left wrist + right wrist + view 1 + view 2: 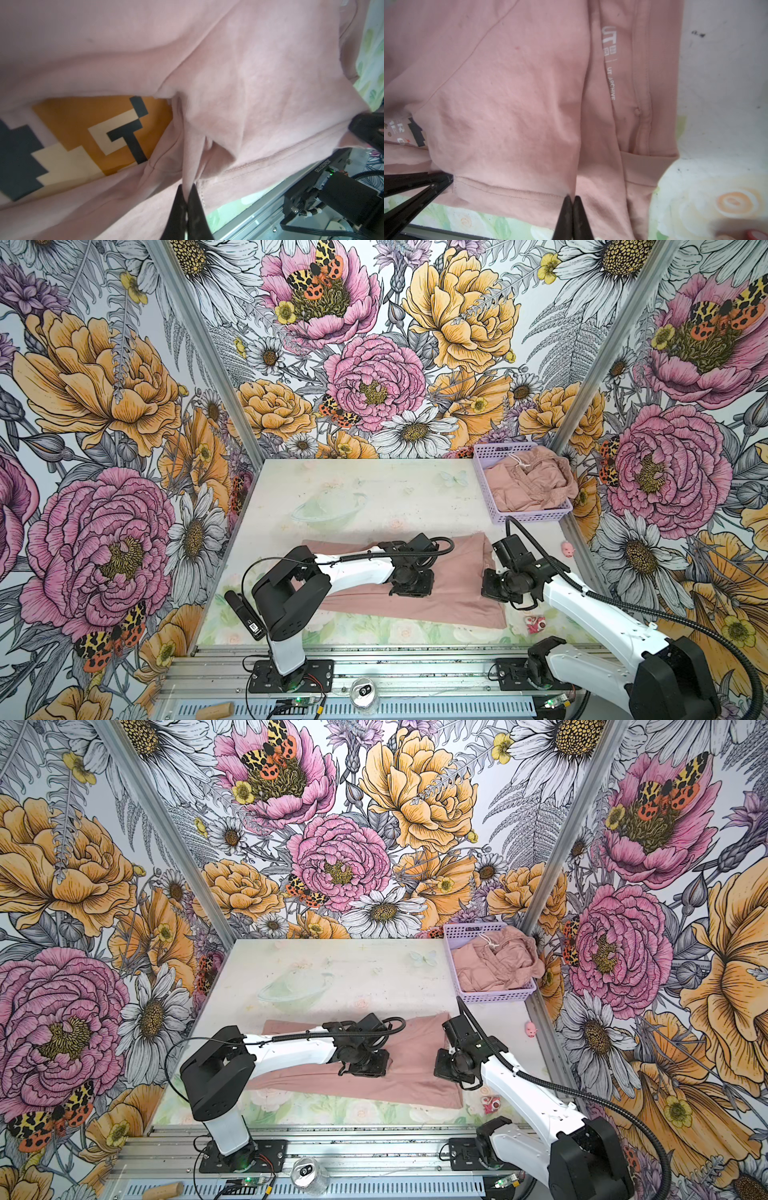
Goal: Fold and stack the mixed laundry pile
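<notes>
A dusty-pink T-shirt (453, 593) lies spread across the front half of the table in both top views. Its pixel-art print (93, 135) shows under a turned-over flap in the left wrist view, and white neck text (609, 62) shows in the right wrist view. My left gripper (188, 187) is shut on a pinched fold of the shirt near its hem. My right gripper (572, 198) is shut on the hem a little further along. Seen from above, the left gripper (409, 591) is over the shirt's middle and the right gripper (494, 587) at its right edge. A second pink garment with a white drawstring (534, 481) lies crumpled in the lilac basket (534, 517).
The basket stands at the table's back right corner. A small pink pig toy (567, 548) sits by the right wall and a red-and-white trinket (535, 624) near the shirt's front right corner. A can (365, 695) and a wooden peg (216, 711) lie on the front rail.
</notes>
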Controlling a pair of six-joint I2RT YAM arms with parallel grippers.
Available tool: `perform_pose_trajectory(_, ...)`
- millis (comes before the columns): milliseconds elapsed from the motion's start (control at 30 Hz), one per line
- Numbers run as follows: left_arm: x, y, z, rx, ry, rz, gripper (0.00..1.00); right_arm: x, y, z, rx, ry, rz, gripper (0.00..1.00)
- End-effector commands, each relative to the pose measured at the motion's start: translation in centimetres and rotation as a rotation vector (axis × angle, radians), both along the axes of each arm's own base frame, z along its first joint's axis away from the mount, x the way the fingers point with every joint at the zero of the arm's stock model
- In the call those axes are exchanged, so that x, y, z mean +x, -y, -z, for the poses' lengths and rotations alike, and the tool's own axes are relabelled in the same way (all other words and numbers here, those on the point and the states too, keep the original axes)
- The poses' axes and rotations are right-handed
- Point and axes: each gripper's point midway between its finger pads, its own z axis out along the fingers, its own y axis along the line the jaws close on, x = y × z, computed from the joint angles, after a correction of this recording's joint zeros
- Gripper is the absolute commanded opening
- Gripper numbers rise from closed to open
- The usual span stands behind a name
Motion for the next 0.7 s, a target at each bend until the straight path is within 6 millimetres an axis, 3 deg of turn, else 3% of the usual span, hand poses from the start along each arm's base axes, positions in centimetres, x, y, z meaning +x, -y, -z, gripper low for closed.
perform_pose_trajectory(0, -0.3, -0.9, 0.9, 0.016, -0.031, -0.025, 0.00, -0.5, 1.3, 1.1, -0.073, -0.025, 0.020, 0.00)
perform_pose_trajectory(167, -0.7, -0.5, 1.9, 0.009, -0.063, -0.013, 0.00, -0.7, 1.2, 1.8, -0.082, -0.052, 0.010, 0.00)
perform_pose_trajectory(233, -0.8, -0.5, 3.2, 0.033, -0.084, -0.008, 0.00, -0.8, 0.9, 1.9, -0.072, -0.071, -0.001, 0.00)
perform_pose_trajectory(267, -0.6, -0.4, 3.1, 0.030, -0.079, -0.009, 0.00, -0.7, 0.7, 1.7, -0.063, -0.065, -0.008, 0.04)
perform_pose_trajectory(333, -0.3, -0.3, 2.8, 0.026, -0.066, -0.010, 0.00, -0.1, 0.3, 0.3, -0.038, -0.019, -0.011, 0.17)
perform_pose_trajectory(433, -0.1, -0.2, 2.4, 0.019, -0.059, -0.015, 0.00, 1.2, 0.1, -2.6, -0.033, 0.046, -0.009, 0.29)
perform_pose_trajectory(533, -0.3, -0.1, 2.6, 0.018, -0.064, -0.011, 0.00, 2.7, -1.0, -4.4, 0.001, 0.073, -0.022, 0.35)
perform_pose_trajectory(667, -0.4, -0.1, 2.7, 0.015, -0.068, -0.010, 0.00, 5.6, -3.8, -4.4, 0.093, 0.091, -0.045, 0.33)
